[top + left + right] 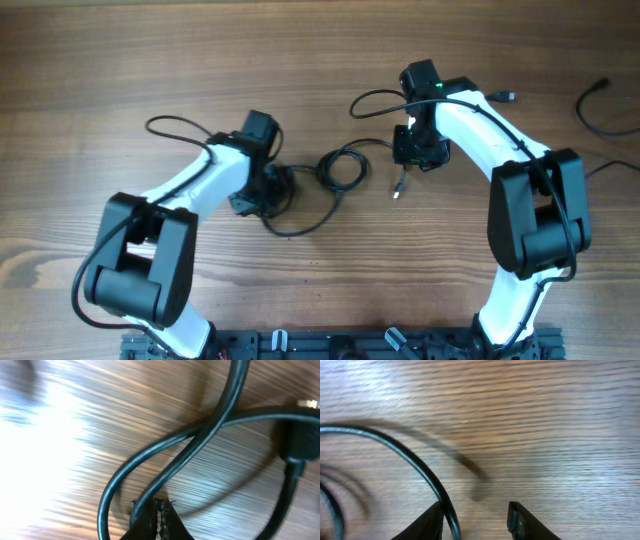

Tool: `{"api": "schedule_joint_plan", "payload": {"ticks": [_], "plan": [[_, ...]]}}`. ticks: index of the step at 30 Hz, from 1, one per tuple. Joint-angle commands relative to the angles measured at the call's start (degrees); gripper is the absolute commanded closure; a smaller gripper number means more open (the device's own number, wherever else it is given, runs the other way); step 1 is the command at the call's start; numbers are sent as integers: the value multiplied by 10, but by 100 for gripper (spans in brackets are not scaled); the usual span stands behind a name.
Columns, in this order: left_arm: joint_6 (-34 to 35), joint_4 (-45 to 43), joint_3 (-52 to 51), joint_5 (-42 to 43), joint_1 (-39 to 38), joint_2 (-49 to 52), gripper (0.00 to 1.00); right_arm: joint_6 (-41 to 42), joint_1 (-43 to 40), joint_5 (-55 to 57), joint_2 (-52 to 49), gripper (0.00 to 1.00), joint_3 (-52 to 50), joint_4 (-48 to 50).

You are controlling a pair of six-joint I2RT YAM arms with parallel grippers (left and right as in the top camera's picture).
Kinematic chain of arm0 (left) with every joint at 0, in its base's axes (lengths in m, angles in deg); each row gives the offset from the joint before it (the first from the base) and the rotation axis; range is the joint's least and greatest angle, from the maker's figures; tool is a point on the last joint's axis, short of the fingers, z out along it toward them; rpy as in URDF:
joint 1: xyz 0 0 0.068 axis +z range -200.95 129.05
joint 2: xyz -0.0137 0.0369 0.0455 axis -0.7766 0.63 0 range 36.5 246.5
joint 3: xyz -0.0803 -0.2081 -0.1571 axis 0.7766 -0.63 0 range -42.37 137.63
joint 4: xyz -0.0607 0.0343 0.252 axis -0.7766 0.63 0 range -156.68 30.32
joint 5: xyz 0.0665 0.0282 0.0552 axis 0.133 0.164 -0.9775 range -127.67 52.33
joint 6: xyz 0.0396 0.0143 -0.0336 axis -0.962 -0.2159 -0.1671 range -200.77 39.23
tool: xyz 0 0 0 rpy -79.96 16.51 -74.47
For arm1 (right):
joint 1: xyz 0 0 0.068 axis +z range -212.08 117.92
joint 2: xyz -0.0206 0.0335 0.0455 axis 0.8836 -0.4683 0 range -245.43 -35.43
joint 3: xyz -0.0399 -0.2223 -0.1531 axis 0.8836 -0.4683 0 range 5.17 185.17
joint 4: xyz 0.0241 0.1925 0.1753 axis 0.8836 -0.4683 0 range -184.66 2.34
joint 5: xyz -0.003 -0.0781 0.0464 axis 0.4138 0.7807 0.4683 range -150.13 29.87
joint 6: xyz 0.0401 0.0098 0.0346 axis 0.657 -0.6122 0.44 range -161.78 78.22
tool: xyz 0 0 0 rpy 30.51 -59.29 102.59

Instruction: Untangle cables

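Note:
The cables lie mid-table as a small black coil, with one strand looping toward the front and a small plug end. My left gripper sits at the coil's left end. In the left wrist view it is shut, a cable strand pinched at its tips, and a black plug lies to the right. My right gripper hovers just right of the coil. Its jaws are open, and a cable runs just inside the left finger.
Another black cable lies at the far right edge of the wooden table. A small plug sits beside the right arm. Thicker black wires loop off both arms. The arm bases stand at the front edge.

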Motion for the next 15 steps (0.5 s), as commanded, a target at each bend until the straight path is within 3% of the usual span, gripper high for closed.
{"api": "schedule_joint_plan", "payload": {"ticks": [1,4,7,12,15], "plan": [[-39,10,-21,-51,52,24,92,7,-6,-10,-6,53,5,3],[-46,2,-21,-25,64,24,92,-36,-5,-141,-6,49,5,10],[-46,-19,-21,0,63,24,92,-130,3,-309,-6,43,5,15],[-46,-32,-21,11,62,24,91,-174,32,-339,-6,31,5,17],[-46,-40,-21,11,62,24,90,-173,52,-340,-6,30,5,38]]}}
